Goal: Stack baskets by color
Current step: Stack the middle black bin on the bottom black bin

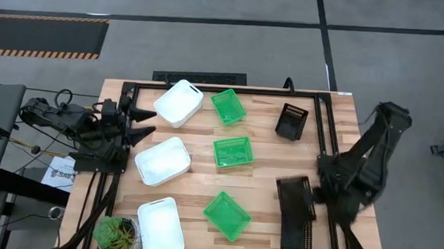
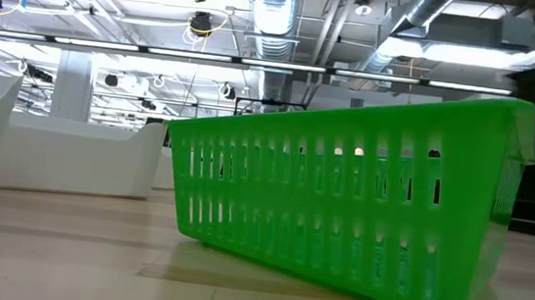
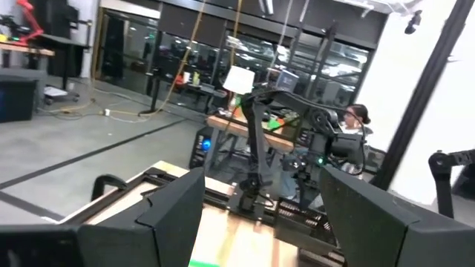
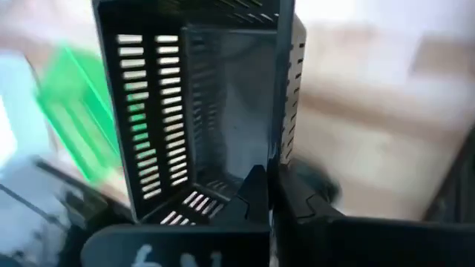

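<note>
Wooden surface (image 1: 261,185) on a grey workshop floor. Black baskets: one (image 1: 291,120) stands alone near the far right corner; another (image 1: 295,214) stands at the near right; a third is held in the air above it, its wall pinched in the closed jaws of the right gripper (image 4: 271,194). Three green baskets (image 1: 232,151) run down the middle in a line, apart from one another. Three white baskets (image 1: 162,161) form a parallel line toward the left edge. A potted plant (image 1: 115,234) occupies the near left corner. The left gripper (image 1: 141,126) waits at the left edge, jaws spread wide, holding nothing.
</note>
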Controlling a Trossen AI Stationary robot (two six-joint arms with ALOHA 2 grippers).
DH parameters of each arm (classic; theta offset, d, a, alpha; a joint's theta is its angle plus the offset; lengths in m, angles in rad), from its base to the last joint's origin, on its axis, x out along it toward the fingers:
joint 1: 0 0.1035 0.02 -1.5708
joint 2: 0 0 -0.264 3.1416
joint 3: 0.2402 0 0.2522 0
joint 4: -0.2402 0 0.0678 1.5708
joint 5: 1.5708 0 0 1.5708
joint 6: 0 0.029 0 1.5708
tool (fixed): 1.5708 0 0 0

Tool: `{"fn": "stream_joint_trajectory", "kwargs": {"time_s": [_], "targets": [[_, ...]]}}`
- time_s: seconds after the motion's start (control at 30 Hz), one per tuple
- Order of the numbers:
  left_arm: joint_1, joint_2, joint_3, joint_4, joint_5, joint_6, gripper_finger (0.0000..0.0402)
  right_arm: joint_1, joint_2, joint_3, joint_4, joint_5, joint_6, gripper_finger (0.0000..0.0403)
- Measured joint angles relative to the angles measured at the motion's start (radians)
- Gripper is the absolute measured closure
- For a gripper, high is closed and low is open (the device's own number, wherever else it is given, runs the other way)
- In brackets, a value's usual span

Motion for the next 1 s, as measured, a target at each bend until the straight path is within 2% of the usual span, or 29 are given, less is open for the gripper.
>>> {"fn": "stream_joint_trajectory", "kwargs": {"time_s": [0.1,0.3,0.47,0.6,0.83,1.0], "targets": [[0.000,0.000,0.000,0.000,0.006,0.002,0.0148,0.031,0.070,0.033,0.072,-0.002,0.000,0.0394],[0.000,0.000,0.000,0.000,0.005,0.000,0.0148,0.033,0.182,0.122,0.070,-0.012,-0.002,0.0392],[0.000,0.001,0.000,0.000,0.004,-0.001,0.0148,0.047,0.258,0.167,0.020,-0.106,-0.002,0.0392],[0.000,0.001,0.000,0.001,-0.004,-0.010,0.0148,0.061,0.300,0.190,-0.002,-0.174,0.006,0.0391],[0.000,0.001,0.000,0.001,-0.023,-0.019,0.0148,0.059,0.353,0.211,0.024,-0.180,0.006,0.0391],[0.000,0.001,0.000,0.001,-0.024,-0.044,0.0148,0.043,0.405,0.211,0.016,-0.222,0.006,0.0391]]}}
